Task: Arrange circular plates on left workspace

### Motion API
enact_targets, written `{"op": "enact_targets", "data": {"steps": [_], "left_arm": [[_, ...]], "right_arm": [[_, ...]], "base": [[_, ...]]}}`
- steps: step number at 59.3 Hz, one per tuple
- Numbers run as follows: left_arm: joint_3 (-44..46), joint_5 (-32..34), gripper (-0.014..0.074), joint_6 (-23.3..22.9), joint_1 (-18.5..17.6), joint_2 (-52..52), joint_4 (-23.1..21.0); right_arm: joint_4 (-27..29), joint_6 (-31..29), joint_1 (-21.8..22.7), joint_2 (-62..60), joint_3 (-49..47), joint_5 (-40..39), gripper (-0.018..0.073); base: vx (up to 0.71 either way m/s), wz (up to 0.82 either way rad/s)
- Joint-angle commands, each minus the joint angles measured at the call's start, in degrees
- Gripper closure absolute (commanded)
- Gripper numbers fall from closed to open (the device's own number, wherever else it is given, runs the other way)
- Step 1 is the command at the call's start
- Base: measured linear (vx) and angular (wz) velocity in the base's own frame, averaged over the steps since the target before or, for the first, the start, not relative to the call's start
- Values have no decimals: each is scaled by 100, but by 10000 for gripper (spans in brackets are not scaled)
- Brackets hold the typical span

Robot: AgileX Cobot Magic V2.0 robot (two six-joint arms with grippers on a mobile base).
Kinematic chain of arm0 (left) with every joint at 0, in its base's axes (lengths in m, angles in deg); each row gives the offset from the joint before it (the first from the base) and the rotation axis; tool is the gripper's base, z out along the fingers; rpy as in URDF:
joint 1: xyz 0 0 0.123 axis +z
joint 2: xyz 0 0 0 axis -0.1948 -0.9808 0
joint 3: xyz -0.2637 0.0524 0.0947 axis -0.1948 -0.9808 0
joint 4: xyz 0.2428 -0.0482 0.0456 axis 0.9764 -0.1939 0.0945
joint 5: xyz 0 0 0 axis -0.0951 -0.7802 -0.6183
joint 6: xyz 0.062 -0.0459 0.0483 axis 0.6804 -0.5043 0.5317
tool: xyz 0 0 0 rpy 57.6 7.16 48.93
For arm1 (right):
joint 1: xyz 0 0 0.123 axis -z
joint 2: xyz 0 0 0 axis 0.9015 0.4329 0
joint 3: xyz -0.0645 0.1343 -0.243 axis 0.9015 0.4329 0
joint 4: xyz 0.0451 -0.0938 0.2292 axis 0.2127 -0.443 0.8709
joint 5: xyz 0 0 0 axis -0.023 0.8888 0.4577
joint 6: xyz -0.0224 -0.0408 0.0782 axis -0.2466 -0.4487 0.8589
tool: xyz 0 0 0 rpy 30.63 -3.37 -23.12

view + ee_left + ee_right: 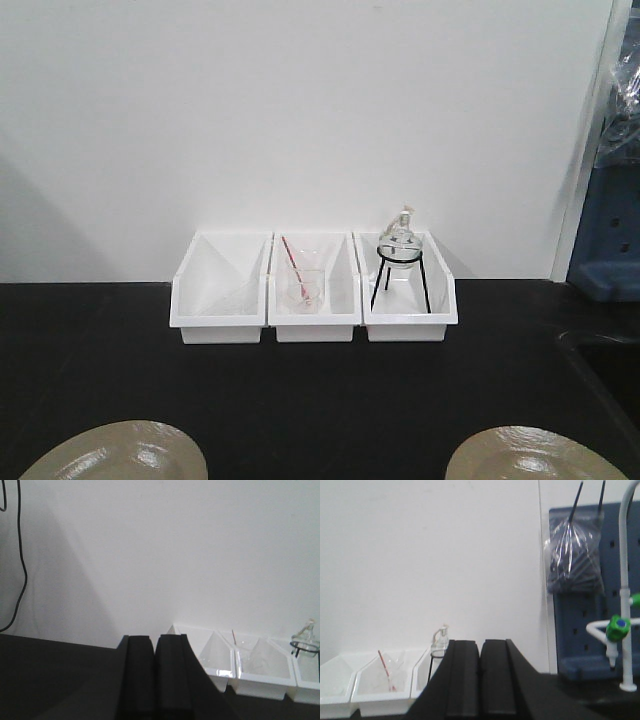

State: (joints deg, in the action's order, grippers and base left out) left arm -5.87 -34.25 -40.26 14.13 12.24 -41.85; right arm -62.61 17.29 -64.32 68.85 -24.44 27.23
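Forward of the white bins [313,290], left plate [115,455] lies on the black countertop [100,350], right plate [530,455] probably not yet moved leftward; left gripper [155,645] and right gripper [481,647] both pressed together, empty.

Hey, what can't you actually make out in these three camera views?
Left plate and right plate: near halves cut off by the front view's bottom edge.
Left bin contents: too faint against white, front view.
Flask on stand: partly hidden behind the right end effector, right wrist view.
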Motion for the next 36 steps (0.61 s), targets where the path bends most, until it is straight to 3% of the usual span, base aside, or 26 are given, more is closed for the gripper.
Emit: {"op": "enact_targets", "data": {"steps": [1, 20, 36], "left_arm": [[696, 28, 594, -152, -53, -189, -46], [2387, -10, 594, -152, -53, -2512, -46], [3401, 175, 594, -152, -53, -4299, -46]], "right_arm": [[-80, -327, 22, 575, -782, -176, 564], [-80, -355, 22, 3111, -2626, 72, 564], [-28, -324, 22, 4325, -3036, 39, 564]], "base": [[0, 0], [0, 0], [0, 0]]}}
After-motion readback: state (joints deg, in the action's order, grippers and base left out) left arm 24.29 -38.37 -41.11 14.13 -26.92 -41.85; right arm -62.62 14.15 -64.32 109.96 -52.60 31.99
